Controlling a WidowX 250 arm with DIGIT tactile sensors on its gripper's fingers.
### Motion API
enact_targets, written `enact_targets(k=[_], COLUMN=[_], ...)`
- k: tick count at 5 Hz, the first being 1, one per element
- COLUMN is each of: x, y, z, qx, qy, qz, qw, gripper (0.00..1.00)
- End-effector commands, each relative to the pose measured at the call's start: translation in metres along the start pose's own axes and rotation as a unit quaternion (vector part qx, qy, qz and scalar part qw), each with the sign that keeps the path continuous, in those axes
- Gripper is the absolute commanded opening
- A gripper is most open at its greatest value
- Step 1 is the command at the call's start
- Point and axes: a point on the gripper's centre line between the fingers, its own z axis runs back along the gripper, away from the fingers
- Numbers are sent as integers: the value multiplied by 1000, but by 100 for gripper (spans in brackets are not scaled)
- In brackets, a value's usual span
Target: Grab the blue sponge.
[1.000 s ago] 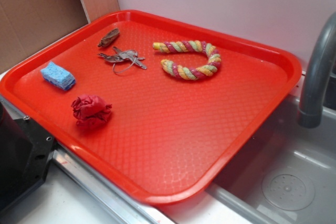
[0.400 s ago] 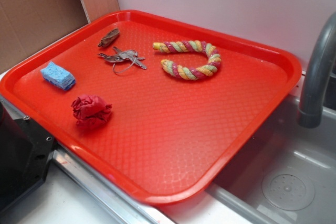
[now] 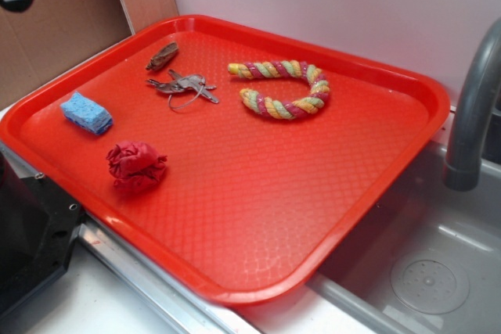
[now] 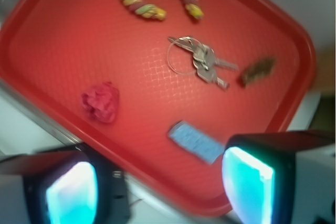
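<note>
My claw hangs released above the blue sponge, its long axis slanting across between my fingers.

Exterior: bright, even, sharp; soft sheen on red tray at 6 o'clock.
Wrist: motion-blurred, end effector pads glowing cyan.

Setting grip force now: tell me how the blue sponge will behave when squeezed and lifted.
The sponge looks like porous foam, so it will probably compress and feel light. It lies flat on the tray, a block unlikely to roll. Its rough surface should resist slipping.
</note>
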Motion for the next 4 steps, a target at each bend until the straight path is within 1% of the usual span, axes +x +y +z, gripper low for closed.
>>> enact_targets(k=[1, 2, 3, 4], x=[2, -25, -31, -35], y=[26, 22, 38, 44], z=[-30, -39, -62, -85], qx=[-8, -20, -27, -38], qy=[38, 23, 35, 43], qz=[-224, -272, -282, -265], qw=[974, 962, 959, 962], gripper=[100, 100, 100, 100])
